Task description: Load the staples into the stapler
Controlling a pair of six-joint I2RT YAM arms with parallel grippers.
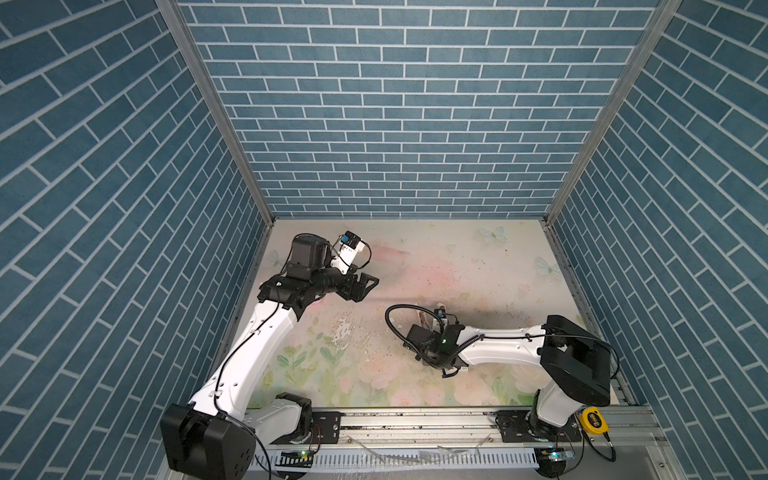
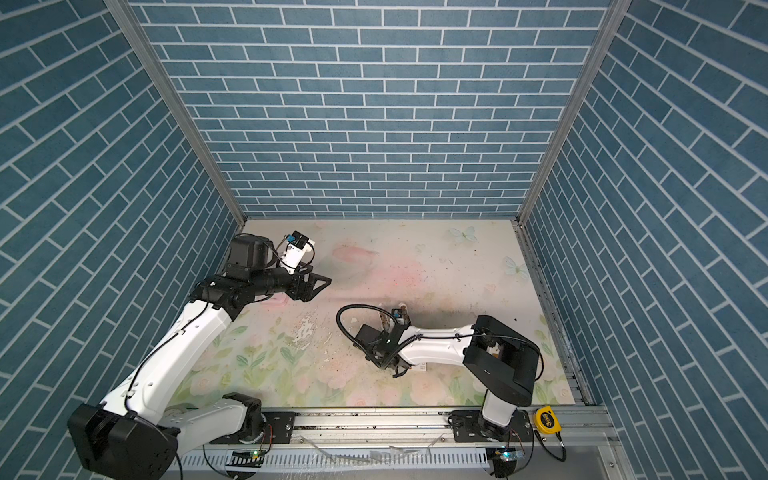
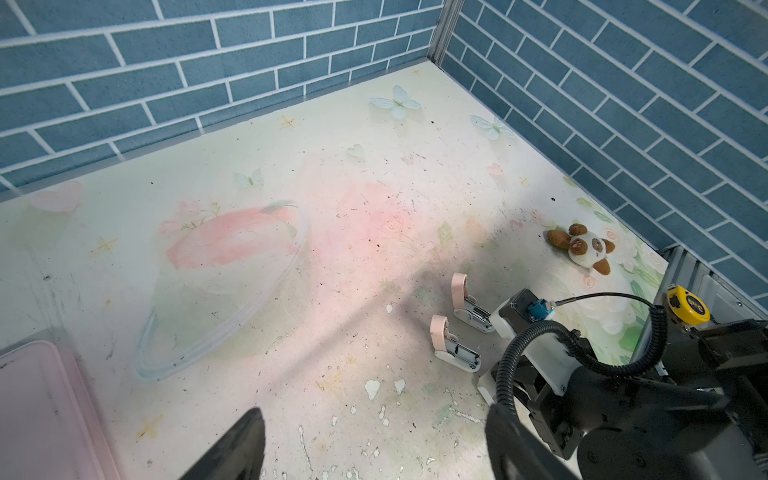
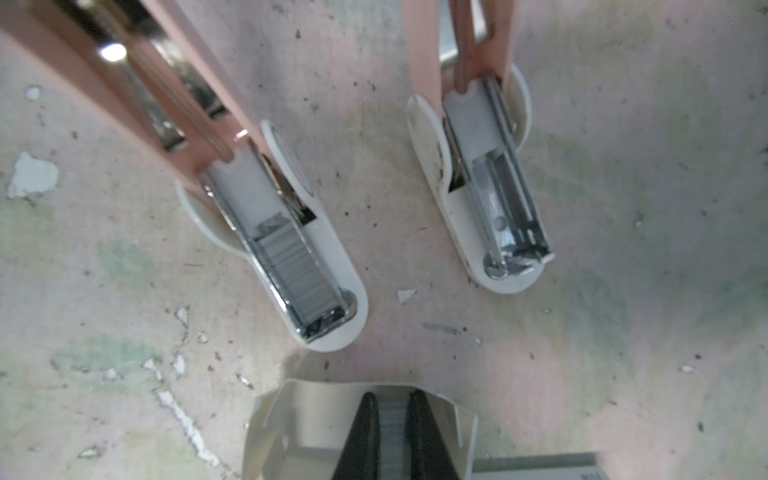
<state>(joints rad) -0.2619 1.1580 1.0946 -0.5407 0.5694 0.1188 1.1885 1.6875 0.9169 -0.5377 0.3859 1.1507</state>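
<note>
1 strip of staples (image 4: 392, 430) is pinched in the closed right gripper (image 4: 392, 409), at the card tray (image 4: 299, 415). Beyond sit a loaded stapler (image 4: 299, 266) and an empty stapler (image 4: 498, 224), both flipped open. A tilted strip would probably jam that channel. Left gripper (image 3: 376, 419) is open, far off.

The far worktop (image 1: 436, 257) lies bare. Ahead of the right claw (image 4: 392, 397), which pinches the staples (image 4: 392, 424) inside a white tray (image 4: 299, 415), a filled stapler (image 4: 307, 270) and an empty stapler (image 4: 498, 199) stand apart with pink lids raised. Bare worktop runs between them.
</note>
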